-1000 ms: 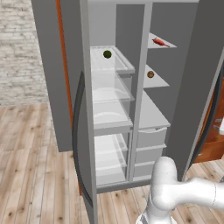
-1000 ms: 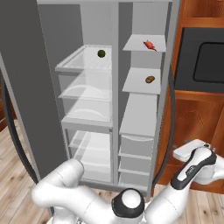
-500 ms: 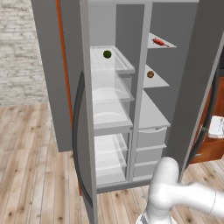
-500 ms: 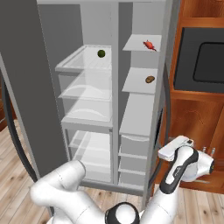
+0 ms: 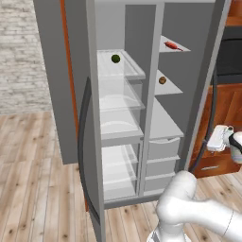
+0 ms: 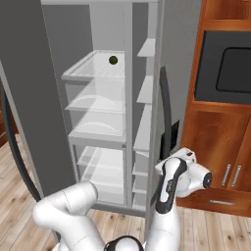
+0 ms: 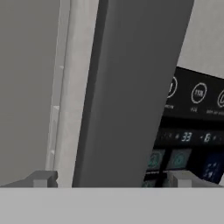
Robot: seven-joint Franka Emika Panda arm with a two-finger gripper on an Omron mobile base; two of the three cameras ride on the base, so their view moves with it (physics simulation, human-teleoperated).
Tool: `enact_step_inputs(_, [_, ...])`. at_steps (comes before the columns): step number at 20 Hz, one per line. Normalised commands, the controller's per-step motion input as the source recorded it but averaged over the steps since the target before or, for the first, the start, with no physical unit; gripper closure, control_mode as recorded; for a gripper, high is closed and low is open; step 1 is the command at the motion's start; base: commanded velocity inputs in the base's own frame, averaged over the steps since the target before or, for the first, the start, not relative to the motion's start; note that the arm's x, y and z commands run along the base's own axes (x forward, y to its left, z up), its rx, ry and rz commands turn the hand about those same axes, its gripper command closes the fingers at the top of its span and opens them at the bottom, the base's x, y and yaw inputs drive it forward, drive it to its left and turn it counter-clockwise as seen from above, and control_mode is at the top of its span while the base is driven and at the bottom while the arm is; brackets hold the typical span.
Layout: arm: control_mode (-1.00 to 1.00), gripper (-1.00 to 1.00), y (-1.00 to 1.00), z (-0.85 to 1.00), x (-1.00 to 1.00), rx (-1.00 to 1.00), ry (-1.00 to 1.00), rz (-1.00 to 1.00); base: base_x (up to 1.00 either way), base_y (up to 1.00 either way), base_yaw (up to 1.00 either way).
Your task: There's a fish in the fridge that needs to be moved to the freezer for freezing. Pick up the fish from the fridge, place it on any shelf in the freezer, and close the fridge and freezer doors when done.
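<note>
Here the claw (spread wide) straddles the freezer door's handle.

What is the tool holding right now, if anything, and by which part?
Nothing. The tool is open, its fingers either side of the freezer door's dark handle without closing on it.

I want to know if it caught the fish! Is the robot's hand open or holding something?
Gripper: open, holding nothing; its fingertips straddle the door handle.
</note>
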Motion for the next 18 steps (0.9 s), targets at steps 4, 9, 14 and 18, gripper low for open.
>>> enact_step_inputs(4, [-1.00, -1.00, 1.00, 0.00, 0.57, -0.09, 0.04, -0.04, 0.00, 0.00, 0.00])
enact_step_inputs(9, [-1.00, -1.00, 1.00, 0.00, 0.52, 0.00, 0.21, 0.02, 0.00, 0.00, 0.00])
enact_step_inputs(14, [-1.00, -1.00, 1.00, 0.00, 0.39, 0.01, 0.16, 0.08, 0.00, 0.00, 0.00])
enact_step_inputs(18, [-1.00, -1.00, 1.00, 0.00, 0.13, 0.00, -0.01, 0.00, 0.00, 0.00, 0.00])
